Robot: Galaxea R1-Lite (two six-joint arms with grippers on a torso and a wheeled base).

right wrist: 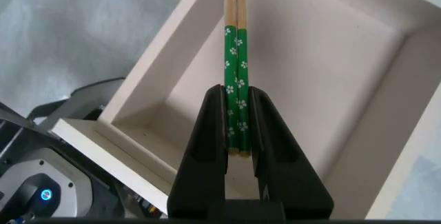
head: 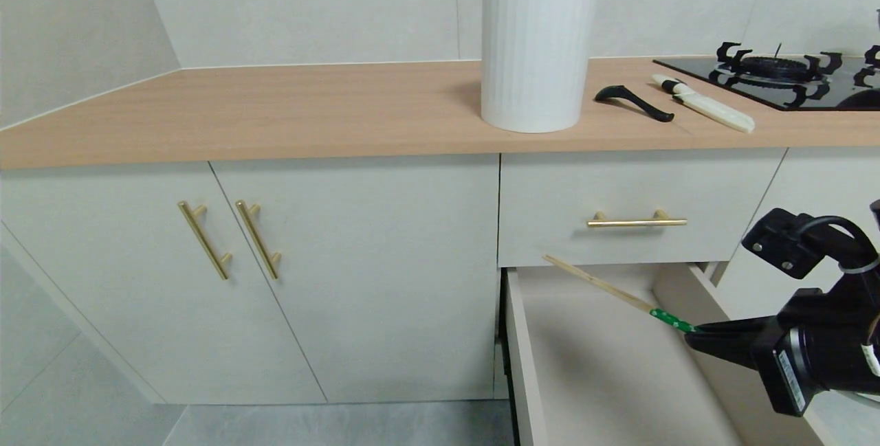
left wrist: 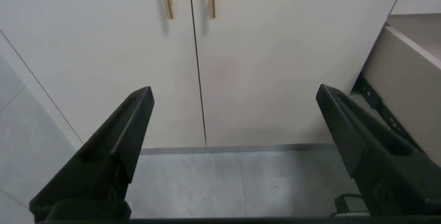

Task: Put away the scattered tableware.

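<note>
In the lower right of the head view, the right hand (head: 693,333) is closed on a pair of chopsticks (head: 605,288). It pinches them side by side at their green, flower-patterned thick ends. The bare wooden tips point up and left across the open drawer (head: 522,357), toward the closed drawer front above it. The right wrist view shows both sticks (right wrist: 234,52) lying parallel between the hand's (right wrist: 236,114) two fingers, over the drawer's pale interior (right wrist: 148,62).

The chopsticks look light, stiff and smooth. As two separate sticks they could scissor or slide past each other if the pinch loosens. Gripped this close to one end, most of their length hangs free, so a knock against the drawer wall would likely twist them in the grip. Lowering them nearly flat before letting go seems the safer course.

The left hand (left wrist: 233,96) is wide open and holds nothing, facing the cupboard doors low down.

More tableware waits on the tabletop (head: 275,109) in the upper right of the head view. A black utensil (head: 632,101), perhaps a scoop or peeler though its shape is hard to make out, lies just beside a white knife (head: 705,104), to the right of a tall ribbed white container (head: 535,40). The knife is rigid and is best taken by its handle. The curved black piece may rock when pinched.
</note>
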